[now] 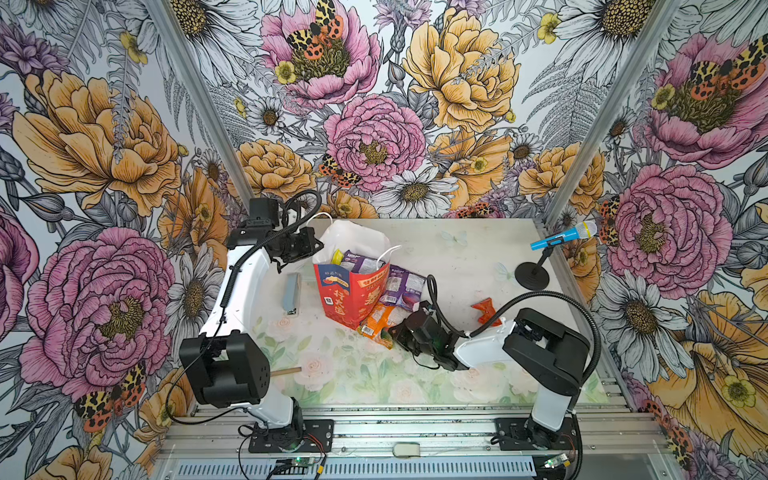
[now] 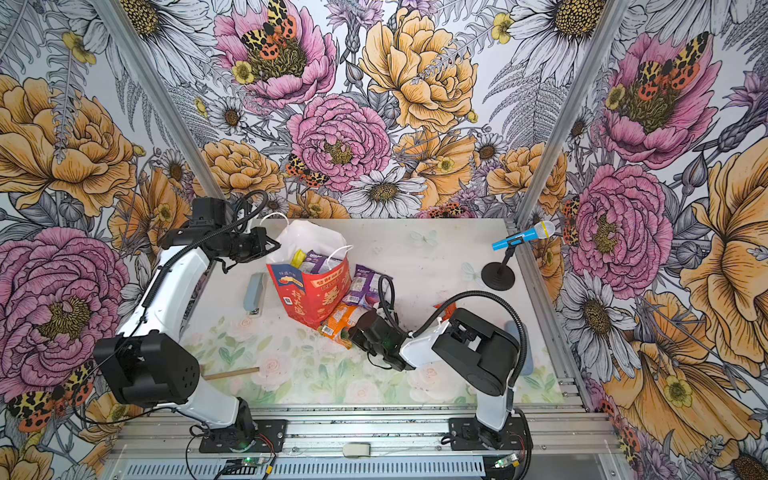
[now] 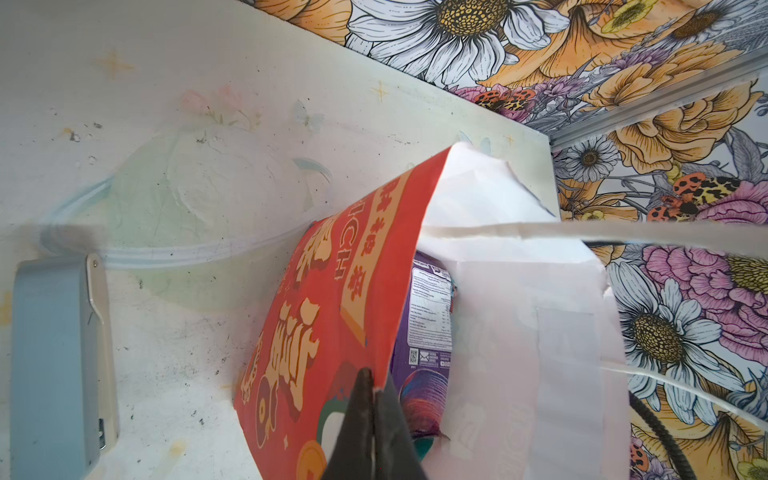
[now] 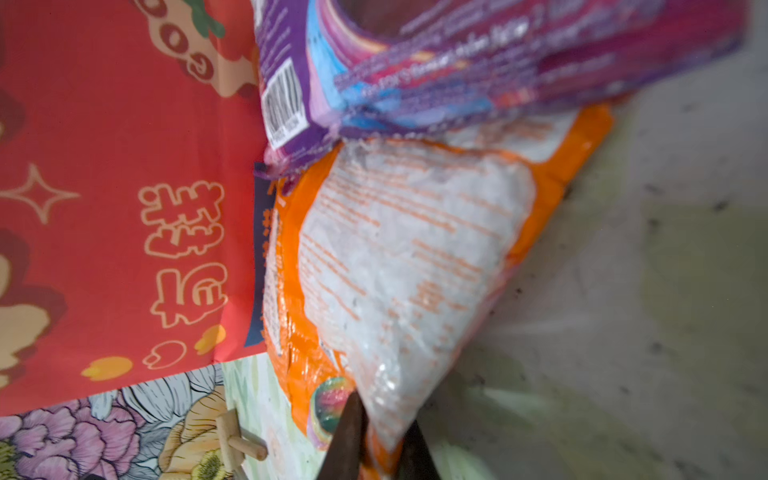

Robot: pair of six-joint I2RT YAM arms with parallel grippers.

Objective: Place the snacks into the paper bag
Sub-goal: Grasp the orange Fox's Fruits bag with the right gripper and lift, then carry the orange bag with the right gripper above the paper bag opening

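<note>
Orange packet [image 4: 415, 257] lay against the paper bag [image 1: 349, 299], corner pinched in the right gripper [image 4: 380, 424]; left gripper [image 3: 374, 390] pinched the bag's rim. Advised: lift slowly, purple packet [image 4: 457, 62] overlapped it.

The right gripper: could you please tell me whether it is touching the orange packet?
Touching. The right wrist view shows the right gripper pinched shut on a corner of the orange packet.

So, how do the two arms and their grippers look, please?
The left arm and right arm have white links between boxy black joint housings. A black ribbed hose runs along each. The left gripper and right gripper have dark, tapering fingers.
</note>
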